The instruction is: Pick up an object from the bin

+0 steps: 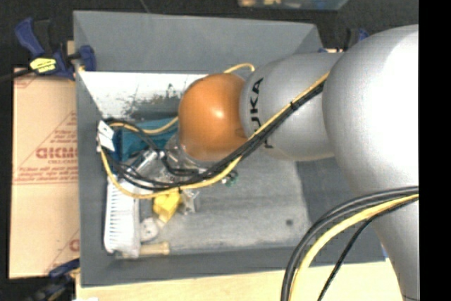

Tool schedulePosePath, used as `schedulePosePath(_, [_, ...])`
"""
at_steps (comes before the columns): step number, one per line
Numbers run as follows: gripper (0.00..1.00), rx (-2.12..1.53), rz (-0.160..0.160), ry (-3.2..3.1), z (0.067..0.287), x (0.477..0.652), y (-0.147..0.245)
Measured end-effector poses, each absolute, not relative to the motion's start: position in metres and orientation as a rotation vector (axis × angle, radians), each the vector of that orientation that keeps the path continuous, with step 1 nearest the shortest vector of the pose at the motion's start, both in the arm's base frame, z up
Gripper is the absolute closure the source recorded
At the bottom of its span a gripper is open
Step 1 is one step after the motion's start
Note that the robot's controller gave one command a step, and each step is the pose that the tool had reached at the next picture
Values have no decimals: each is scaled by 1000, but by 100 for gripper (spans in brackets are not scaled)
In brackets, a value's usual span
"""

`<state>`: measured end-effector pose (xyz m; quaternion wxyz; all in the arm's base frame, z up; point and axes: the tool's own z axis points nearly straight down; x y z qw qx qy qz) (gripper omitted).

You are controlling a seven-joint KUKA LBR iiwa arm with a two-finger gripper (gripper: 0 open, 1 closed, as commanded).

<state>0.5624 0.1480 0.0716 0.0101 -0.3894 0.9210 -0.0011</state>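
Observation:
My gripper [177,158] is low in the left part of the bin, mostly hidden under the arm's orange cover. A teal-blue object [134,140] lies just to its left, crossed by cables. A small yellow block [166,206] sits right below the gripper, with a small metal piece [189,201] beside it. I cannot make out anything held.
A white ribbed brush-like thing [120,218] lies along the bin's left wall, with a small white round piece [148,228] and a wooden stick [152,248] at its lower end. A tiny green item [229,180] peeks out under the arm. The arm covers the bin's right half.

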Motion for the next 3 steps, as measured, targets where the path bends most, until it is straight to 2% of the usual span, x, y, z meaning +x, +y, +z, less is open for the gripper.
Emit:
schedulePosePath(1, [100,-1213,-3,2875,77,562,148])
schedulePosePath(2, [100,-1214,-1,2884,107,560,147])
schedulePosePath(3, [100,-1211,-4,2878,159,562,147])
